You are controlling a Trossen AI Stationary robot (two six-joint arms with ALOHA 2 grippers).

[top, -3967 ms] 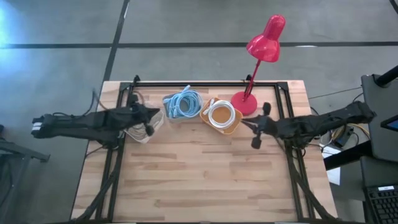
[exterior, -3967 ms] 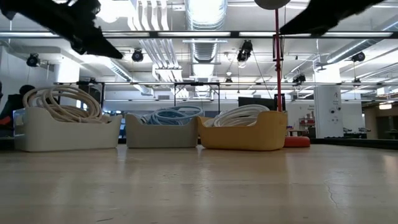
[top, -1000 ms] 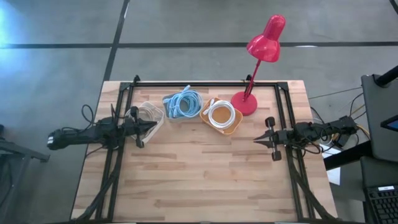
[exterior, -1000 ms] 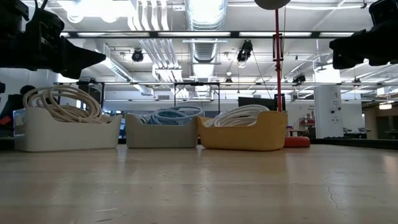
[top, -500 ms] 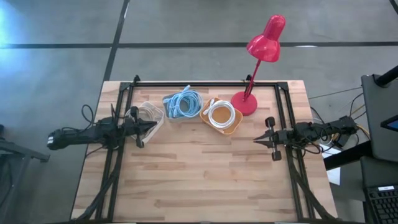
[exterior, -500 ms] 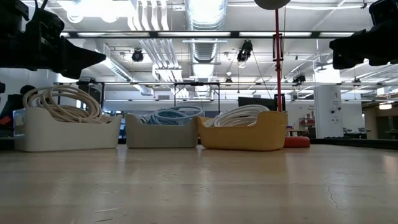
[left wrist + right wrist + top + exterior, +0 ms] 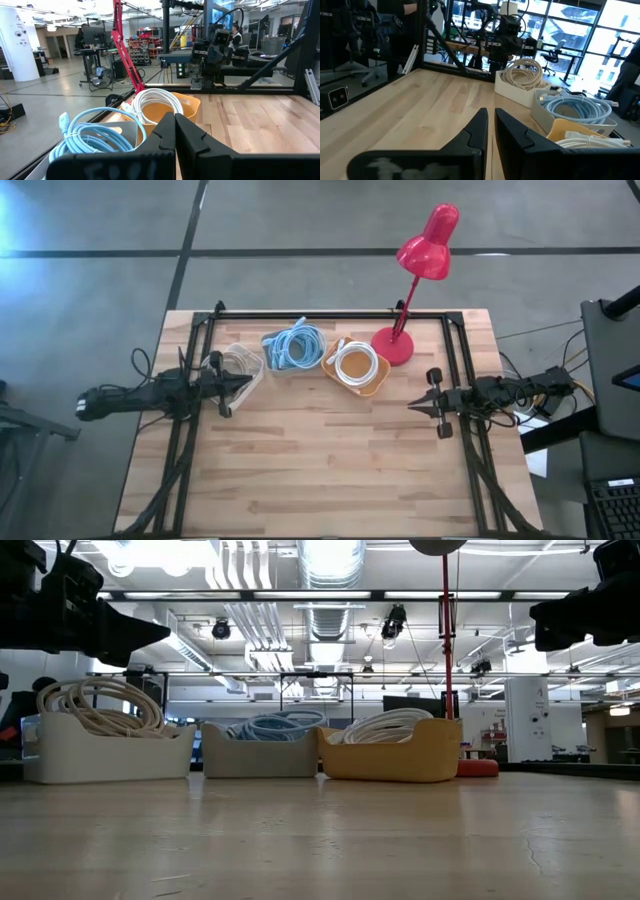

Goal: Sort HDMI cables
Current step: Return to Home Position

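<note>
Three bins stand in a row at the table's far side. A white bin (image 7: pixel 238 365) holds tan cable coils (image 7: pixel 522 70). A grey bin (image 7: pixel 295 348) holds light blue coils (image 7: pixel 95 135). An orange bin (image 7: pixel 356 367) holds white coils (image 7: pixel 160 102). My left gripper (image 7: pixel 245 383) is shut and empty; it hovers level just near of the white bin, pointing toward the table's right. My right gripper (image 7: pixel 412 405) is shut and empty near the table's right edge, pointing left.
A red desk lamp stands with its base (image 7: pixel 392 345) right of the orange bin, its head (image 7: pixel 430 240) beyond the far edge. A black frame (image 7: pixel 320 314) runs along the far and side edges. Bare wood (image 7: pixel 320 460) fills the near half of the table.
Over the last second nothing has moved. Against four seconds ago, both arms have come lower and toward the table's near side. The right gripper has come away from beside the orange bin.
</note>
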